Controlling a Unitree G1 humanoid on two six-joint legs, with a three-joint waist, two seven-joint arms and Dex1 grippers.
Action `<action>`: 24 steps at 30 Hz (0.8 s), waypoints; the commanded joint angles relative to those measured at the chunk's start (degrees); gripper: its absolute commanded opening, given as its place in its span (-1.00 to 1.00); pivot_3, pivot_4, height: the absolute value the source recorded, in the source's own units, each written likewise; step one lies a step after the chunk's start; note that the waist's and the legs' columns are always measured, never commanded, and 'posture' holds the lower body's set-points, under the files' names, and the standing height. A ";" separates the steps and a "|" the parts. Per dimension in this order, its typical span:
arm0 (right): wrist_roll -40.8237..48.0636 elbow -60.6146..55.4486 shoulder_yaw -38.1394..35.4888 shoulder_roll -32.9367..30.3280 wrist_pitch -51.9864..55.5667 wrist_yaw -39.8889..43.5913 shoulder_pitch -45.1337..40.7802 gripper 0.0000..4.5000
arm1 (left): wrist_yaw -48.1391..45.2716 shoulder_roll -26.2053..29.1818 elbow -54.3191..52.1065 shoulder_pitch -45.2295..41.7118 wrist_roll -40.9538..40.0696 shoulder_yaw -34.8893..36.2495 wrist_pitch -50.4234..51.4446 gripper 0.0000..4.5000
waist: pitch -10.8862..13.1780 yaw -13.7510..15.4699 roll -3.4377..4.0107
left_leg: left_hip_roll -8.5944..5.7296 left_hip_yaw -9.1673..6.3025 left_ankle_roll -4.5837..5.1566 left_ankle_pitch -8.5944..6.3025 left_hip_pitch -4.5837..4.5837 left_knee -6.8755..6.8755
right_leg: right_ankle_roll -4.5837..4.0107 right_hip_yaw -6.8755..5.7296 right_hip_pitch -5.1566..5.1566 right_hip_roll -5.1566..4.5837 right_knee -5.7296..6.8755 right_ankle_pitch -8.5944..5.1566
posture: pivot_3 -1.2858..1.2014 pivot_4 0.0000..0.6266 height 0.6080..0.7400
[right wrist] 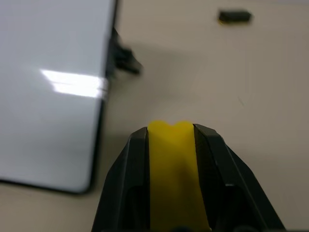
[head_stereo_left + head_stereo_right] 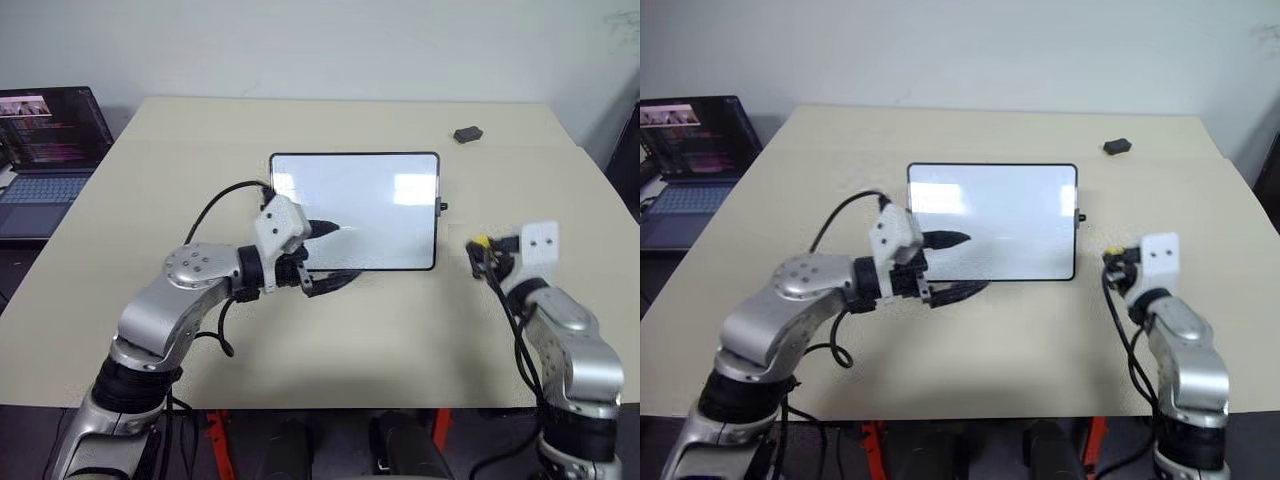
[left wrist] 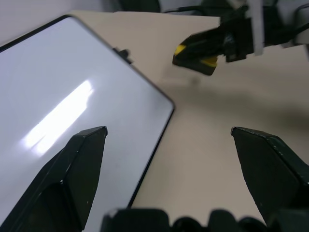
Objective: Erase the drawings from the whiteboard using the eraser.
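Note:
The whiteboard (image 2: 380,215) stands at the middle of the beige table (image 2: 400,340). Its face is plain white with two glare patches, and I make out no drawings on the part that I see. My left gripper (image 2: 340,253) points to the right in front of the board's lower left corner, its black fingers (image 3: 82,169) spread open with nothing between them. Right of the board, above bare table, my right gripper (image 2: 482,250) is shut on the yellow eraser (image 1: 171,169). The left wrist view also catches the eraser (image 3: 205,60) in those black fingers.
A small dark grey lump (image 2: 467,133) lies at the far right of the table. An open laptop (image 2: 45,150) stands off the table's left side. A black knob (image 1: 123,55) sticks out from the board's right edge. Bare table stretches in front of the board.

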 commanded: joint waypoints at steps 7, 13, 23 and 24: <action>0.25 0.77 0.02 -0.43 0.35 -4.55 0.43 -0.57 | -7.68 -2.14 5.01 -4.51 3.91 -6.73 -7.51 1.00 | 0.01 -0.07 0.03 | 0.04 0.09 0.02 0.01 0.32 0.00 | 0.03 0.11 0.23 0.16 0.00 -0.02 | 0.03 -0.52 1.00; 1.60 5.42 -2.21 -0.17 0.61 -6.50 -2.45 -0.57 | -7.16 -2.48 4.40 -2.68 4.76 -6.38 -7.50 1.00 | 0.01 0.08 0.02 | 0.03 0.09 0.03 0.01 0.30 0.00 | 0.03 0.12 0.24 0.16 -0.02 -0.02 | 0.03 -0.52 1.00; 2.74 13.32 -1.97 -1.47 -1.40 -6.60 -5.60 -0.01 | -5.39 -1.52 3.33 0.71 5.67 -4.84 -6.86 1.00 | 0.01 0.11 0.02 | 0.04 0.06 0.04 0.01 0.35 0.02 | 0.03 0.10 0.31 0.14 -0.01 -0.01 | 0.03 -0.52 1.00; 2.71 13.67 -2.01 -1.45 -2.00 -6.76 -5.87 0.15 | -5.15 -1.47 3.18 0.95 5.64 -4.62 -6.74 1.00 | 0.01 0.11 0.02 | 0.04 0.06 0.04 0.01 0.35 0.02 | 0.03 0.10 0.31 0.14 -0.01 -0.01 | 0.03 -0.52 1.00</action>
